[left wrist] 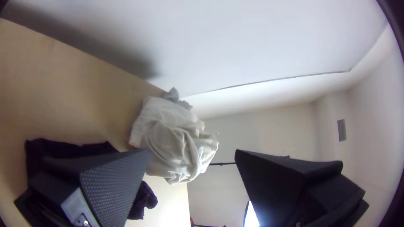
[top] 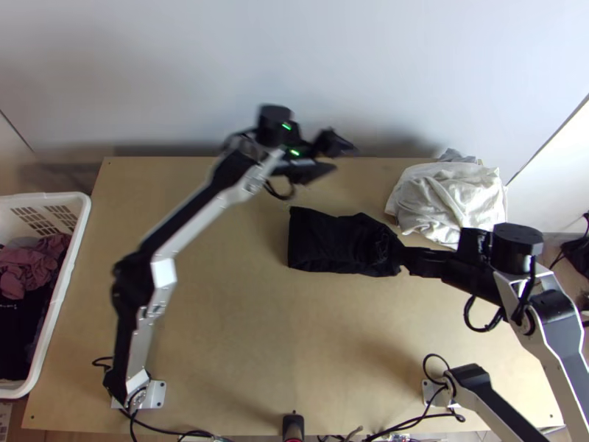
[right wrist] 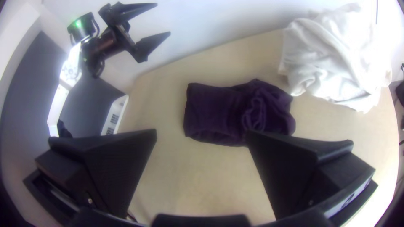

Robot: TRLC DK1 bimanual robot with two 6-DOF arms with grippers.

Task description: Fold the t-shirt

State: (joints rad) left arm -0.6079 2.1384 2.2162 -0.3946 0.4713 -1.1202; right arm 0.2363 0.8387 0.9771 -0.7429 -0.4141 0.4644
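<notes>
The dark t-shirt lies mid-worktop, folded into a compact bundle; its left end is fairly flat and squared, its right end bunched and wrinkled; the left gripper is near the far edge, beyond the bundle, its jaws spread with nothing between them; the right gripper is well above the bunched end, jaws wide apart and clear of the fabric; a pale cloth heap sits at the far right.

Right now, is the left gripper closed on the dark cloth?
No, the left gripper stands open, and the dark cloth lies on the table apart from it.
</notes>
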